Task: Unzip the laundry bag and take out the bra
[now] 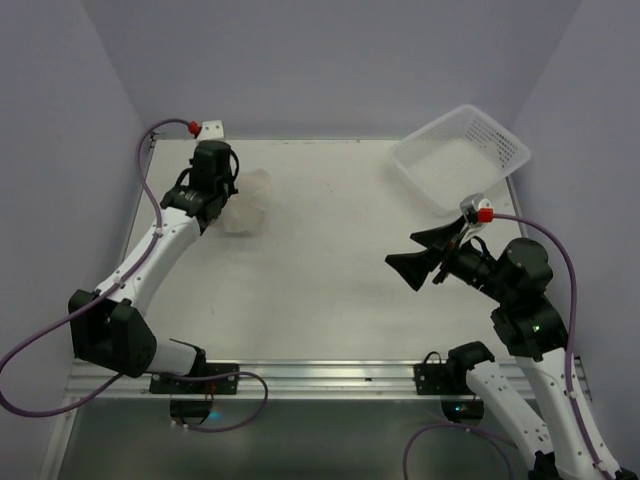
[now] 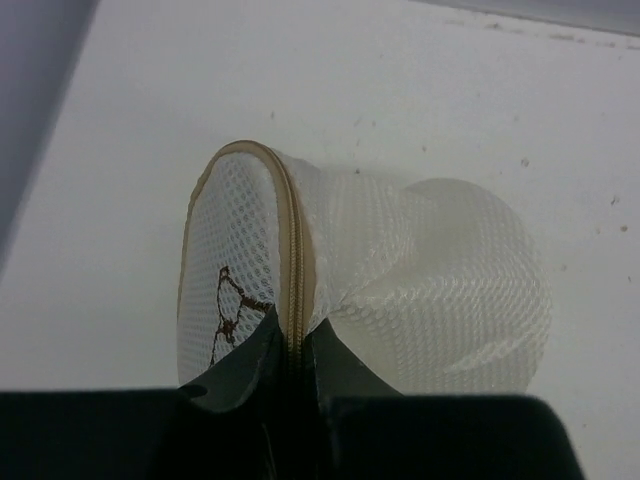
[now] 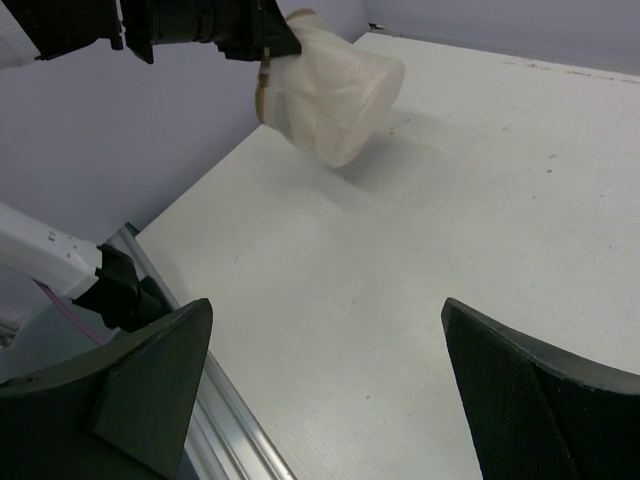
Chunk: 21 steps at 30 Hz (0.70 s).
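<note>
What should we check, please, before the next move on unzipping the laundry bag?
1. Left tool has the laundry bag: ok, it pinches the tan zipper rim.
2. Zipper opened: not ok, the rim looks closed along the part in view.
3. Zipper pull located: cannot tell, none shows in any view.
4. Right tool free: ok, jaws wide, holding nothing, above the table.
5. Bra seen inside: cannot tell, only pale mesh shows.
6. Way from right tool to bag: ok, the basket sits at the far right corner, aside.
</note>
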### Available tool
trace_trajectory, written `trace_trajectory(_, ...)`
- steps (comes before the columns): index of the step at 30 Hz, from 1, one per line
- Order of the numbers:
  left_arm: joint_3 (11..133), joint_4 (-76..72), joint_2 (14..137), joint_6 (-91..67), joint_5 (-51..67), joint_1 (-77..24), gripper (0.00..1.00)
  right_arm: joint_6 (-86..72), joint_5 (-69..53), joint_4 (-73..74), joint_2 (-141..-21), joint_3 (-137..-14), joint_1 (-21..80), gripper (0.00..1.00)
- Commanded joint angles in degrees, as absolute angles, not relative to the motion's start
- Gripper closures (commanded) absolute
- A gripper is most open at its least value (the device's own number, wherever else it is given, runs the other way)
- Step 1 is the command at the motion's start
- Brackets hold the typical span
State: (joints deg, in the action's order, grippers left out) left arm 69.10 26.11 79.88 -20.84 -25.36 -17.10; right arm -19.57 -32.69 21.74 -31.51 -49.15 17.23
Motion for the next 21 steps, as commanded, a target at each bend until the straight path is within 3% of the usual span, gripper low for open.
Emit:
trace_trajectory(1, 74.18, 16.44, 79.28, -3.97, -27.6, -17.48, 1.0, -19.51, -31.03, 18.46, -32.25, -48.87, 17.31, 0.01)
trace_trajectory(10, 73.04, 9.41, 92.97, 14.84, -35.68, -35.32, 1.0, -20.83, -29.97, 15.82, -33.4, -46.85, 17.31, 0.01)
trace_trajectory(21, 78.39, 10.89, 105.37, 9.5, -39.9, -54.38, 1.0, -21.09, -24.54, 16.96, -30.85, -44.48, 17.31, 0.01)
